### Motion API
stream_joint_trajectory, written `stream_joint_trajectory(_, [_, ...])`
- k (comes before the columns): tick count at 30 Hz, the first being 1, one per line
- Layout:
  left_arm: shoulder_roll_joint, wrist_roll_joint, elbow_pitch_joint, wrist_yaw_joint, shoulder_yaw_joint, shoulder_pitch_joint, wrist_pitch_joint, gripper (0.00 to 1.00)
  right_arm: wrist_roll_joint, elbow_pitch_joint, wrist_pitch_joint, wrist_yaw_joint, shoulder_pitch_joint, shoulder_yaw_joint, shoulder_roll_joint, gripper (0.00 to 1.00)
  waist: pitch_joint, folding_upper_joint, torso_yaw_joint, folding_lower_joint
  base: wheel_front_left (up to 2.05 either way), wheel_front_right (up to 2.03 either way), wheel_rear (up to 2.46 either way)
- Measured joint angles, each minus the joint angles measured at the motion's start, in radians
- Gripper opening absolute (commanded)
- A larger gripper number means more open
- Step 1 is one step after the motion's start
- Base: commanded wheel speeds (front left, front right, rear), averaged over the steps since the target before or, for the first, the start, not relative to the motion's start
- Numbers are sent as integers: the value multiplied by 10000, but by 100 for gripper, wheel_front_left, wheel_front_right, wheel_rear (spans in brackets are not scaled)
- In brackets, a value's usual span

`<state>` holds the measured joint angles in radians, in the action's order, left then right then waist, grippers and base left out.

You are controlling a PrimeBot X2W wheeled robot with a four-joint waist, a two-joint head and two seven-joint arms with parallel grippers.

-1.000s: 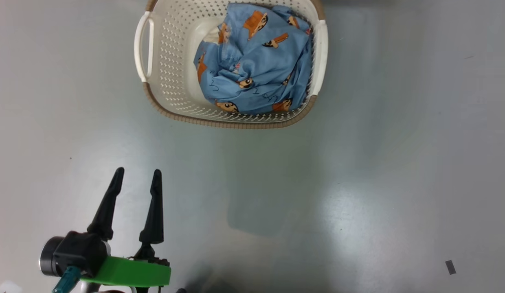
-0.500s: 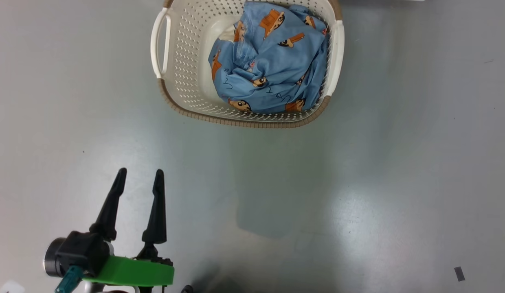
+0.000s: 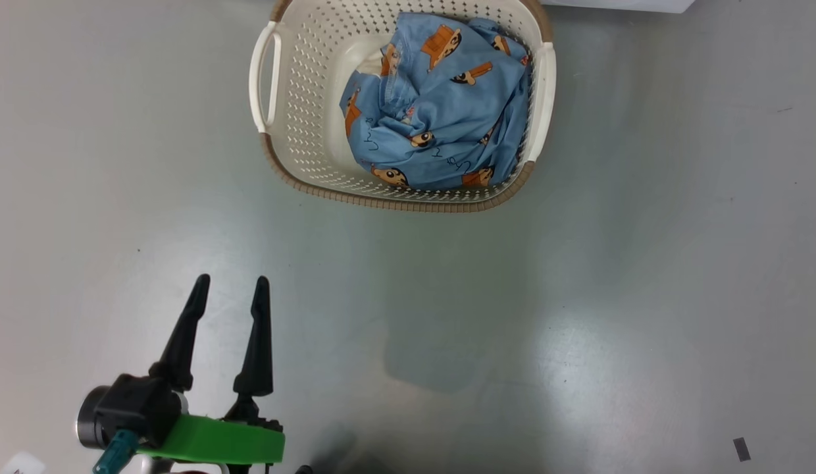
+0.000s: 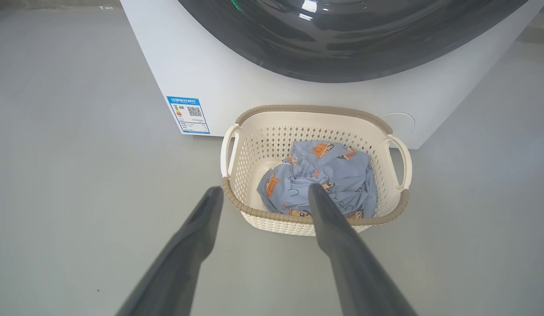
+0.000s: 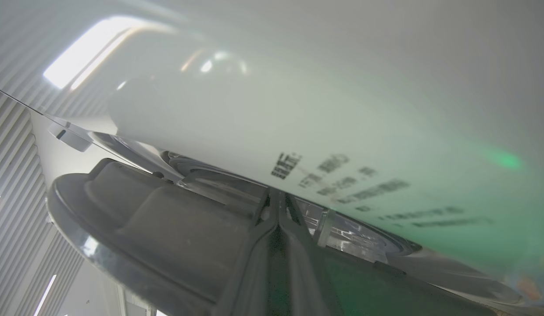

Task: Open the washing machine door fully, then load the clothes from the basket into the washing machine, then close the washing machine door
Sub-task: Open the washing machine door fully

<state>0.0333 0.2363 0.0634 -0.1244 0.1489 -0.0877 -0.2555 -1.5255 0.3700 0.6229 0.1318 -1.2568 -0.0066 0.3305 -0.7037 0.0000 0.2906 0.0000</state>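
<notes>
Left wrist view: left end effector (image 4: 264, 189) wide, empty, near basket (image 4: 316, 109). Right end effector (image 5: 278, 197) pinched shut at door (image 5: 158, 219); gripping nothing, I judge it could slip off.

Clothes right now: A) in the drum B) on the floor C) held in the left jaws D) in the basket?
D: the clothes lie bunched inside the basket, and the left gripper, jaws open, is short of it.
</notes>
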Motion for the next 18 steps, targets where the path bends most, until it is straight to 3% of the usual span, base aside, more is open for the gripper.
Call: stream_joint_trajectory(18, [0, 71, -100, 12, -88, 1, 0, 100, -382, -307, 558, -31, 81, 403, 73, 0, 126, 0, -171, 0, 0, 0, 0])
